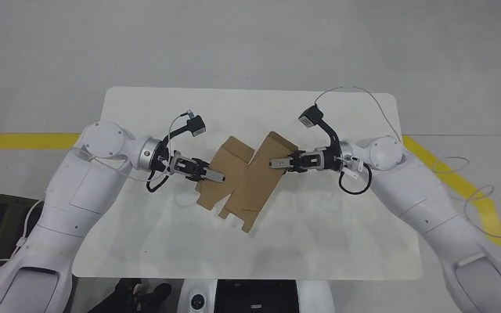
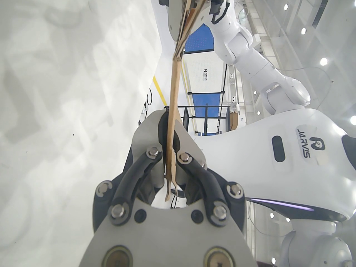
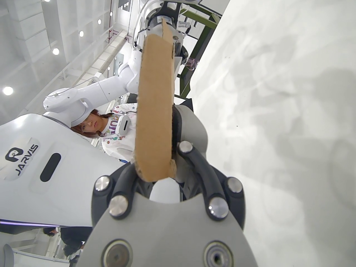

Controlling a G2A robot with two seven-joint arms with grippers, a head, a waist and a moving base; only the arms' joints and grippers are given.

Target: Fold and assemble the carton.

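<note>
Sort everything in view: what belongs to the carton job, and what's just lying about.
Job: carton; left claw and right claw, each shut on one of its edges.
Just there: white table underneath; yellow floor line.

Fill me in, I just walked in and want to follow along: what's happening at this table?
The robot holds a brown carton between its two arms over the white table. The left gripper is clamped on one edge and the right gripper on the opposite edge. The carton is mostly flat, partly folded and not yet formed into a box.
</note>
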